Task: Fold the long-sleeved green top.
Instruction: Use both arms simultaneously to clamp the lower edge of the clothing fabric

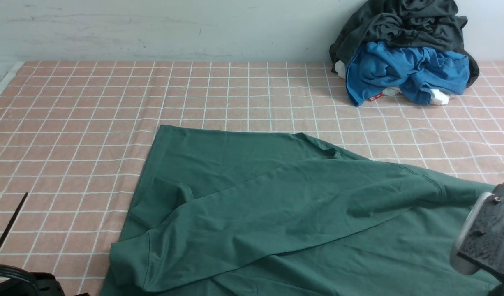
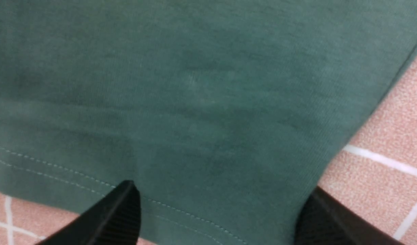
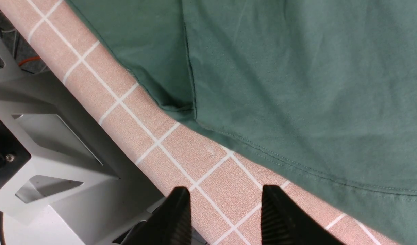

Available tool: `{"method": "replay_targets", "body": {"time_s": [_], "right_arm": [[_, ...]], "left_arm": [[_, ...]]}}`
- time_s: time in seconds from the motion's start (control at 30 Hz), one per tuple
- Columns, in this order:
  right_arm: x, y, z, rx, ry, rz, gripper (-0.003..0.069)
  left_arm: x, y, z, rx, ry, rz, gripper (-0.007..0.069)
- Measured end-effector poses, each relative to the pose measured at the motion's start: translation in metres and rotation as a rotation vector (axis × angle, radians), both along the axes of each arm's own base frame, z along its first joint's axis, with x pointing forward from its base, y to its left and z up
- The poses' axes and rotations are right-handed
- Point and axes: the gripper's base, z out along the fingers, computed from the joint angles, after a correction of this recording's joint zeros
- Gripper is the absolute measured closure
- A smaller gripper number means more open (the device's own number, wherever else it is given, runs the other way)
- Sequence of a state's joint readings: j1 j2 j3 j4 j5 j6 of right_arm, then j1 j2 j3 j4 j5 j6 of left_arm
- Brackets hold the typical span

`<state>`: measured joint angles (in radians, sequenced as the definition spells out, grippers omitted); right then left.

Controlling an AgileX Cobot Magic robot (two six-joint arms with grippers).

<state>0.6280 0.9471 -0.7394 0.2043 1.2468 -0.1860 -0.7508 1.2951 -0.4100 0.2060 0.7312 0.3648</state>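
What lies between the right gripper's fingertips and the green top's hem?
Only bare pink checked tablecloth, shown in the right wrist view; the open right gripper hovers short of the green long-sleeved top.

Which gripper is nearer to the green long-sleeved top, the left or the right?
Left. The left gripper hangs over the green top at its hem, jaws open; the right gripper is over bare checked cloth beside the hem.
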Motion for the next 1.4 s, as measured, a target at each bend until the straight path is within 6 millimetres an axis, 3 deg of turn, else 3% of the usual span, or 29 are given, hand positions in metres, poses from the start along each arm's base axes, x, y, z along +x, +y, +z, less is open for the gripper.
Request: {"method": "replay_targets", "body": {"time_s": [0.2, 0.33, 0.4, 0.8, 1.03, 1.27, 1.4], "right_arm": [[0.000, 0.000, -0.001, -0.001, 0.002, 0.000, 0.0386], [0.000, 0.000, -0.001, -0.002, 0.003, 0.000, 0.0386], [0.000, 0.000, -0.001, -0.002, 0.003, 0.000, 0.0386], [0.000, -0.001, -0.001, -0.009, -0.002, 0.001, 0.0386], [0.002, -0.003, -0.002, -0.050, -0.042, 0.060, 0.0377], [0.006, -0.002, -0.008, -0.075, -0.153, 0.275, 0.0186], [0.008, -0.007, -0.033, -0.165, -0.183, 0.385, 0.0084]], "left_arm": [[0.001, 0.000, 0.000, -0.001, -0.010, -0.007, 0.0085], [0.004, -0.001, 0.001, -0.011, -0.048, -0.010, 0.0151], [0.006, -0.002, 0.001, -0.022, -0.067, 0.019, 0.0251], [0.007, -0.003, 0.001, -0.039, -0.078, 0.045, 0.0585], [0.012, -0.005, 0.014, 0.019, -0.053, 0.066, 0.0617], [0.014, -0.008, 0.023, 0.020, -0.031, 0.101, 0.0615], [0.012, -0.010, 0.022, 0.005, -0.005, 0.128, 0.0615]]}}
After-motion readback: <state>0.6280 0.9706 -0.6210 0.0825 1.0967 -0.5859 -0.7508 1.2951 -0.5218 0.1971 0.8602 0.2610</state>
